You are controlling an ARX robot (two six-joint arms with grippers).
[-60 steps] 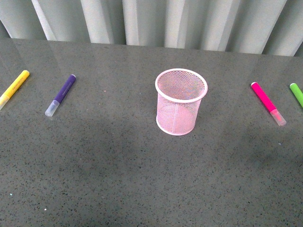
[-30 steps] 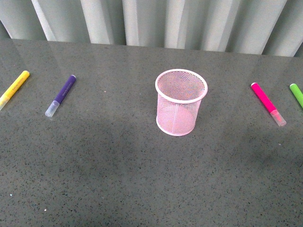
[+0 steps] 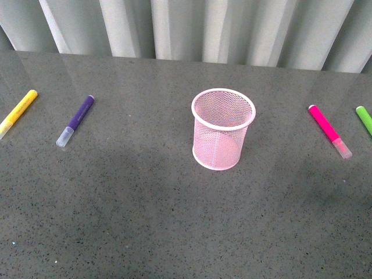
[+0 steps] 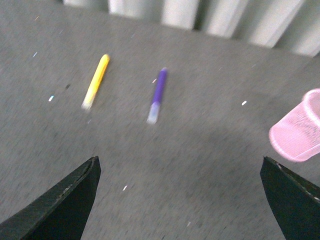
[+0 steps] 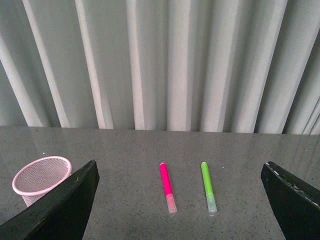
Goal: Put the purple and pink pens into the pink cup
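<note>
Mesh-walled and empty, the pink cup (image 3: 223,129) is flanked by the purple pen (image 3: 75,120) well left and the pink pen (image 3: 329,131) well right, neither grasped yet, so the wide-spread left gripper (image 4: 179,165) and right gripper (image 5: 180,167) are judged due to descend onto them.

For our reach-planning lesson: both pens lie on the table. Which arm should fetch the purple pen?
Probably the left. The purple pen lies left of the pink cup, and the left wrist view shows it ahead of the open left gripper; the right wrist view lacks it.
</note>
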